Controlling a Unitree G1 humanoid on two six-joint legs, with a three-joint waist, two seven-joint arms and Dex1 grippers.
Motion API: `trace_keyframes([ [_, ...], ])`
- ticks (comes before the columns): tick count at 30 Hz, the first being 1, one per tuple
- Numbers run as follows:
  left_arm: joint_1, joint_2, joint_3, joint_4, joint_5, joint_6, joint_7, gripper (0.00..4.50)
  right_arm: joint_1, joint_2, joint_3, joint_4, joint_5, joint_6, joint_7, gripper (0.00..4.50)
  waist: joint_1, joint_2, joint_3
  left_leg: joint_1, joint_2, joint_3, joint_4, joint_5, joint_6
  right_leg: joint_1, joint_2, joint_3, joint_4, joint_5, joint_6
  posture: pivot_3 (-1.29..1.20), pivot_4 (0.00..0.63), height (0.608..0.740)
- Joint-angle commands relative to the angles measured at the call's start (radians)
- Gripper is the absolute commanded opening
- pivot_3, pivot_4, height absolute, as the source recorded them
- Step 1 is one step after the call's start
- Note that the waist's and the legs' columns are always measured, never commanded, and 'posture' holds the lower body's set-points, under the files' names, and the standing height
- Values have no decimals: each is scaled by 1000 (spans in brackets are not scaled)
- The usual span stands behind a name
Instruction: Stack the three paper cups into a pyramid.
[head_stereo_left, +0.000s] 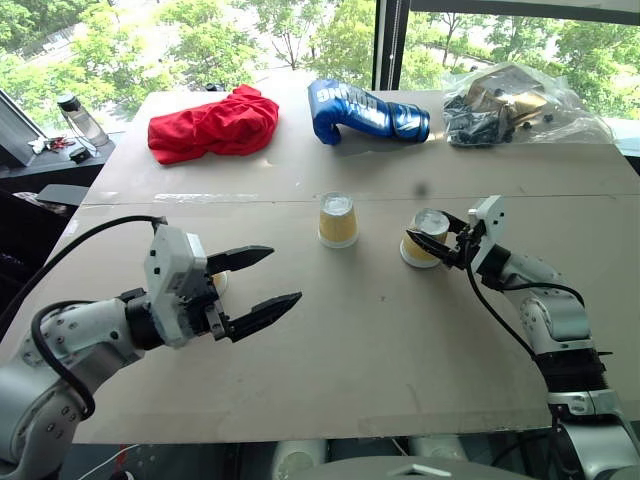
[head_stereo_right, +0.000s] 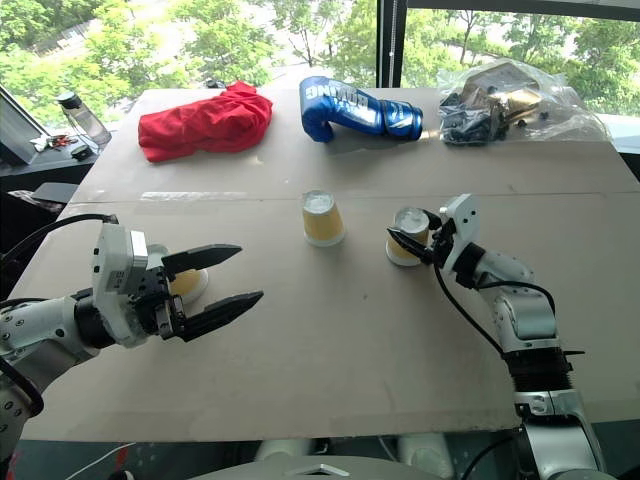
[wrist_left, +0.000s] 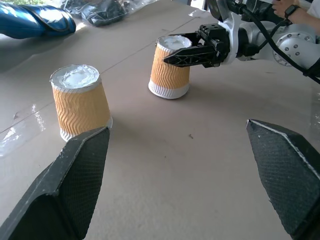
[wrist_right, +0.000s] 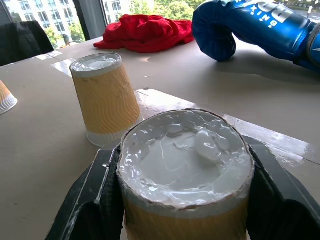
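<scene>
Green trees are seen through the big windows behind the wide brown cardboard-covered table. At the far edge a crumpled red cloth, a shiny blue boxing glove and a clear plastic bag of dark parts are laid in a row.

Three small yellow-tan ribbed paper cups with white rims are set on the table, all upside down. Each cup's long axis is upright, with the wide rim on the table and the narrow white base pointing up. The middle cup is stood alone near the table's centre. The right cup is stood near it, a little apart, and is clamped near its top between the two black fingers of the right gripper. The left cup is half hidden behind the left gripper, whose fingers are spread wide with nothing held.

No pyramid has been built yet. It is judged that the bottom row is just being started: the right cup must be brought beside the middle cup, and then the left cup must be picked up and set on top of both.
</scene>
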Motion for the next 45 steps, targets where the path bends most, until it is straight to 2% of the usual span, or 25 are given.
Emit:
trace_keyframes([
  [1, 12, -2, 42, -41, -24, -7, 9, 4500, -32, 8, 8, -2, 0, 18, 9, 2204, 0, 0, 0, -2, 0, 0, 0, 0, 0, -2, 0, 0, 0, 0, 0, 0, 150, 740],
  [5, 34, -3, 50, -58, -38, -6, -1, 4500, -63, 19, 19, 19, -6, 40, 9, 2204, -1, 0, 0, -11, 0, 0, 3, 1, -1, -11, 0, 0, 3, 0, 0, 0, 150, 740],
  [17, 27, 5, 42, -65, -64, -17, -19, 4500, -88, 26, 15, 41, -34, 45, 11, 2204, -1, 0, 0, -11, 0, 0, 3, 1, -1, -11, 1, 0, 4, 0, 0, 0, 150, 740],
  [18, 22, 6, 39, -63, -63, -17, -19, 4500, -86, 25, 12, 37, -31, 45, 13, 3249, -1, 0, 0, -11, 0, 0, 3, 1, -1, -11, 1, 0, 4, 0, 0, 0, 150, 740],
  [21, 8, 4, 28, -57, -60, -17, -17, 4500, -82, 30, -5, 23, -16, 32, 18, 4441, -1, 0, 0, -11, 0, 0, 4, 1, -1, -11, 1, 0, 4, 0, 0, 0, 150, 740],
  [28, -23, -44, -21, -51, -38, -24, 40, 4500, -43, -13, -66, -39, 13, -8, 48, 4441, 2, 0, 0, -11, 0, 0, 4, 1, -1, -11, 1, 0, 4, 0, 0, 0, 150, 740],
  [33, -104, -177, -176, -20, 104, -50, 213, 4500, 42, -79, -155, -172, 129, -17, 141, 4441, 9, 0, 0, -12, -1, 0, 5, 1, -1, -11, 0, 0, 4, 0, 0, 0, 150, 740],
  [37, -224, -336, -357, 122, 313, -140, 330, 4500, 183, -163, -230, -287, 217, -6, 230, 4441, 10, -1, -1, -12, -1, -1, 6, 0, -1, -10, 1, -1, 4, 0, 1, 0, 150, 740],
  [40, -274, -403, -418, 213, 426, -218, 362, 4500, 254, -191, -267, -322, 243, -31, 259, 4441, 9, -1, -1, -12, -1, -2, 8, 0, 0, -9, 2, -1, 5, 0, 1, 0, 150, 740],
  [45, -391, -504, -534, 487, 620, -427, 357, 4500, 438, -232, -360, -409, 307, -24, 292, 4441, 11, -1, -1, -13, -2, -2, 9, 0, 0, -9, 3, -1, 5, 1, 1, 0, 150, 740],
])
